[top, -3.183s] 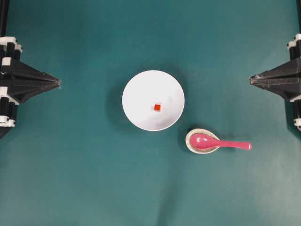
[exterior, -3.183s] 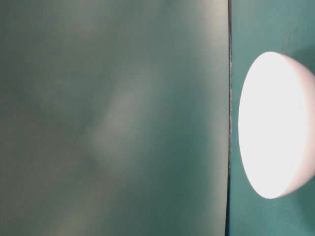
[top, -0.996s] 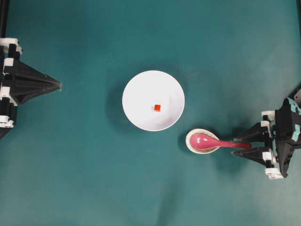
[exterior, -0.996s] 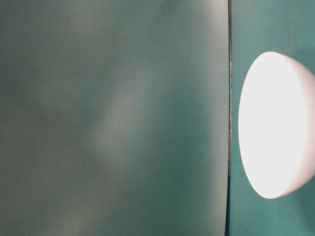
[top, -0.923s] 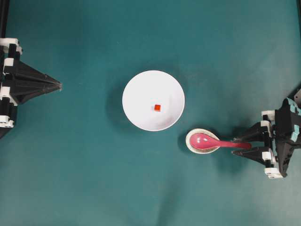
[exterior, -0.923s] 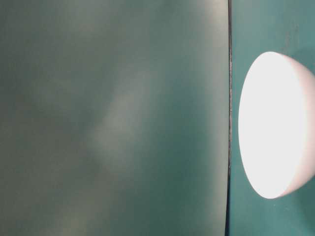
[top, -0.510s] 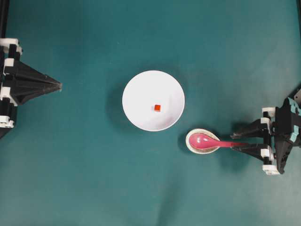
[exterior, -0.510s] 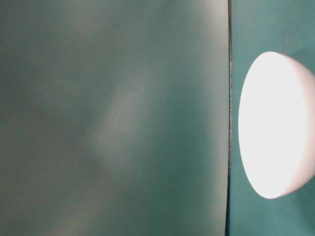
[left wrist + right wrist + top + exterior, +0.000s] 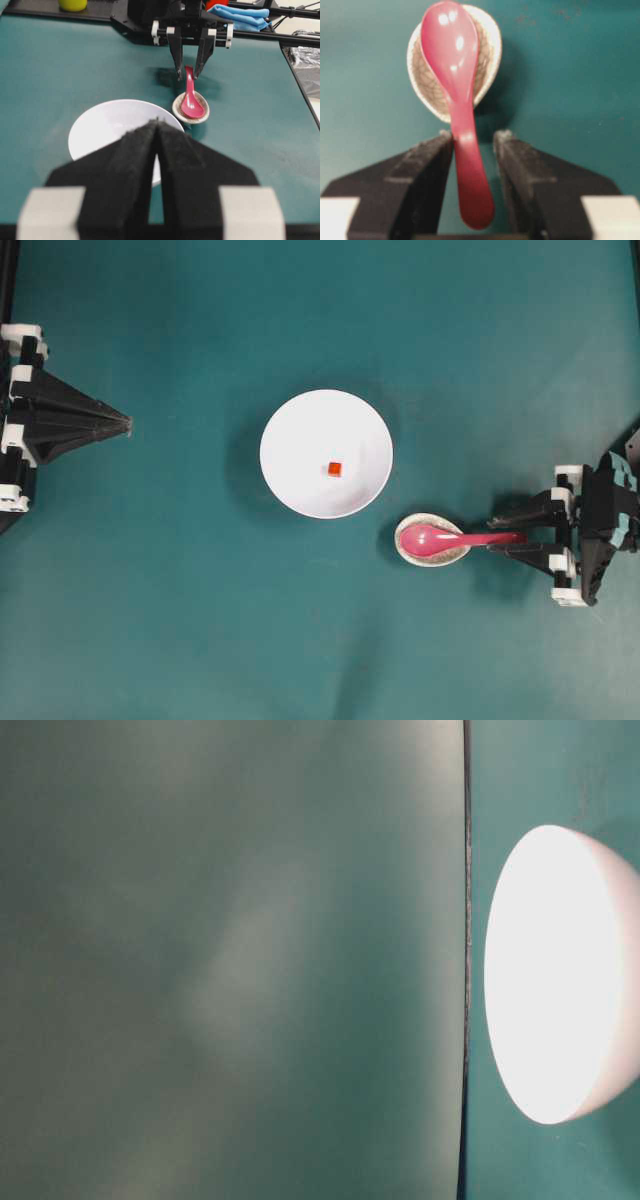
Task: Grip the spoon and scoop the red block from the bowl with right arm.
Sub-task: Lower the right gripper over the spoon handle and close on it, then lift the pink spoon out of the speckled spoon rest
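Right claw (image 9: 472, 145) spread around spoon (image 9: 457, 90) handle, not yet pinched; scoop rested in crackle dish (image 9: 490, 47). Left claw (image 9: 158, 131) pressed together. Red block (image 9: 334, 469) in bowl (image 9: 290, 420). Risk: uneven closure judged liable to twist handle, tip dish.

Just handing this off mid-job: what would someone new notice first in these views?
The pink spoon stands out, its scoop resting in a small crackle-patterned dish right of centre, its handle between the right gripper fingers, one touching and a gap at the other. Next, the white bowl in the middle of the teal table holds a tiny red block. The left gripper sits shut at the far left.
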{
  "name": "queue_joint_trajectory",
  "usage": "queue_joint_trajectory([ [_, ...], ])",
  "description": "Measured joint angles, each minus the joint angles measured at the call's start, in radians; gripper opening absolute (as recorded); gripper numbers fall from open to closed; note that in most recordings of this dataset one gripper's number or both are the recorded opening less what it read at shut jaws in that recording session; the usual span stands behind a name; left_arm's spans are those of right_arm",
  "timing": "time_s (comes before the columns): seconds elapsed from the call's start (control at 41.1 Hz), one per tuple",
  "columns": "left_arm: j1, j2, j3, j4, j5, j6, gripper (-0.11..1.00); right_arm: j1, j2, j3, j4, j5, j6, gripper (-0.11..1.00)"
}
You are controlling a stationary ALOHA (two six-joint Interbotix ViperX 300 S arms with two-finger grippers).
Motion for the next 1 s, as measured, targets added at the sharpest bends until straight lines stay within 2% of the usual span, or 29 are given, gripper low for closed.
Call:
queue_joint_trajectory([
  [0.996, 0.000, 0.000, 0.000, 0.000, 0.006, 0.000, 0.00, 0.011, 0.035, -0.015, -0.011, 0.043, 0.000, 0.46],
])
